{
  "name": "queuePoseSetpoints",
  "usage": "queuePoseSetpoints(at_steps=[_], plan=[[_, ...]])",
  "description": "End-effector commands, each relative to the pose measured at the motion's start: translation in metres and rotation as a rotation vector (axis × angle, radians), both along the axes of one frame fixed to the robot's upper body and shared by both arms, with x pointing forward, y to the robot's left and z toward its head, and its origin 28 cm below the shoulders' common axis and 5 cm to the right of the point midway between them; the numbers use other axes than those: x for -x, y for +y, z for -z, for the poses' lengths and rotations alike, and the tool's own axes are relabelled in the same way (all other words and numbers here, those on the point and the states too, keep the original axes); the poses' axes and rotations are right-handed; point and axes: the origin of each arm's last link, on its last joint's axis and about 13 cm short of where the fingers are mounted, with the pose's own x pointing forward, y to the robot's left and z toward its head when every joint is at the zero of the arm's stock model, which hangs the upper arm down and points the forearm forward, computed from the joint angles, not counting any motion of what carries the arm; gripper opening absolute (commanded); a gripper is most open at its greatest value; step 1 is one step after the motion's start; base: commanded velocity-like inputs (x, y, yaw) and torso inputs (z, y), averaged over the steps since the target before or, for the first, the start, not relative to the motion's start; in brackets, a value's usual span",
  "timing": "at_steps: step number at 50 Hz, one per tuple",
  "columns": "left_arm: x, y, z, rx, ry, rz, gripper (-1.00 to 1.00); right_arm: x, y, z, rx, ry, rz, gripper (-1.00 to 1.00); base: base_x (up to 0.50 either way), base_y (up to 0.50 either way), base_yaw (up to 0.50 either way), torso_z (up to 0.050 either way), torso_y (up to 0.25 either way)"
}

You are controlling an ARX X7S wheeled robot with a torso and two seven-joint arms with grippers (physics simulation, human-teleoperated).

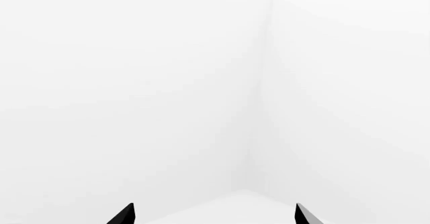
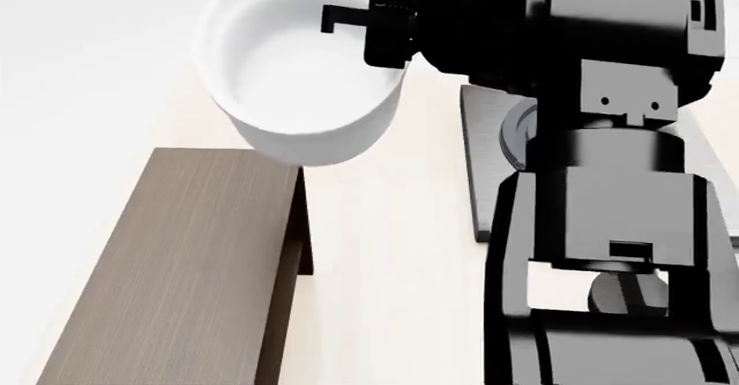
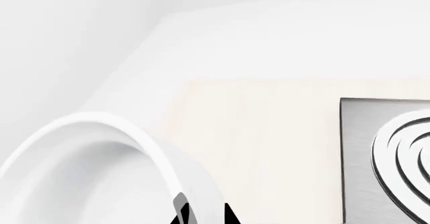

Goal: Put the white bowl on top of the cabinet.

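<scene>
The right gripper [image 3: 201, 215] has its jaws pinched nearly together across the thick rim of the deep, glossy white bowl [image 2: 303, 69], one finger inside and one outside, which carries it aloft, tilted, beyond the far end of the long dark-brown wood-grain cabinet [image 2: 185, 264]. That height likely lets it clear the top before lowering. The left gripper [image 1: 215, 215] faces blank walls, its jaws spread wide and holding nothing.
</scene>
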Motion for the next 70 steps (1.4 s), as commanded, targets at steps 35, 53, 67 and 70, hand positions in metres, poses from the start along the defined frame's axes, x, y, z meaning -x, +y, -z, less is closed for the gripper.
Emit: queuePoseSetpoints(at_steps=[35, 53, 67, 70], plan=[[-0.001, -0.001, 0.000, -0.004, 0.003, 0.001, 1.00, 0.064, 0.044, 0.005, 0.035, -0.064, -0.268, -1.00, 0.00, 0.00, 0.00, 0.000, 0.001], [0.000, 0.000, 0.000, -0.009, 0.003, -0.009, 1.00, 0.071, 0.066, 0.006, -0.010, 0.003, -0.324, -1.00, 0.00, 0.00, 0.00, 0.001, 0.001], [-0.002, 0.002, 0.002, -0.013, 0.006, -0.021, 1.00, 0.060, 0.074, 0.015, -0.018, 0.082, -0.246, -1.00, 0.00, 0.00, 0.00, 0.000, 0.001], [-0.001, 0.001, 0.002, -0.016, 0.005, -0.020, 1.00, 0.059, 0.074, 0.015, -0.023, 0.090, -0.238, -1.00, 0.00, 0.00, 0.00, 0.000, 0.000]])
